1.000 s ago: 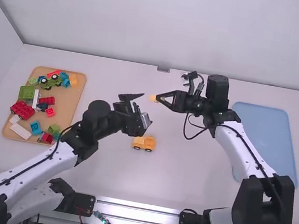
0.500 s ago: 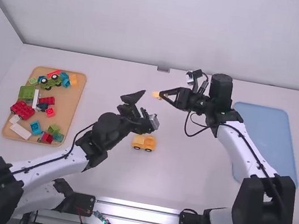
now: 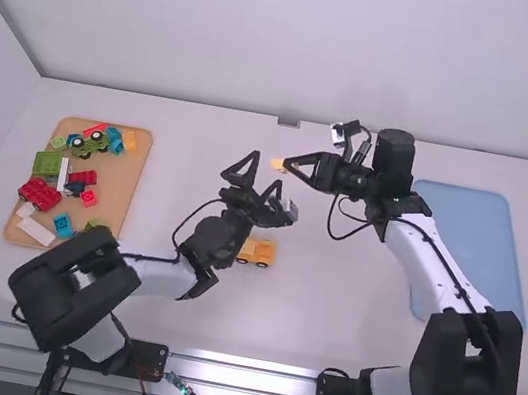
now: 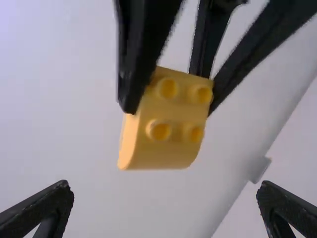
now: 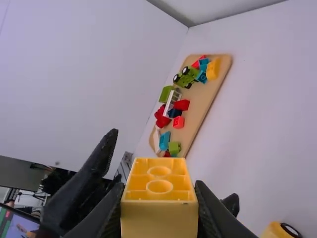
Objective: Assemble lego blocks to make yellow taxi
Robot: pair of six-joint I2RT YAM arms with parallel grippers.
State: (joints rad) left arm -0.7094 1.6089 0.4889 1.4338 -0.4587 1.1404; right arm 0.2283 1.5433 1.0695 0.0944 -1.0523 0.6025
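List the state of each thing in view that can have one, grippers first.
Left gripper, open
Right gripper, shut on the yellow block
Yellow block, held above the table
Yellow wheeled piece, standing on its wheels
Wooden board, loaded with bricks and a green wheeled piece

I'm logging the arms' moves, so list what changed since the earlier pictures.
The left claw, open, has shifted slightly farther off and swung to point more away from the high camera. The right claw has carried the yellow block slightly right and farther from that camera. Nothing was newly gripped or let go. The wheeled yellow piece and wooden tray stayed put.
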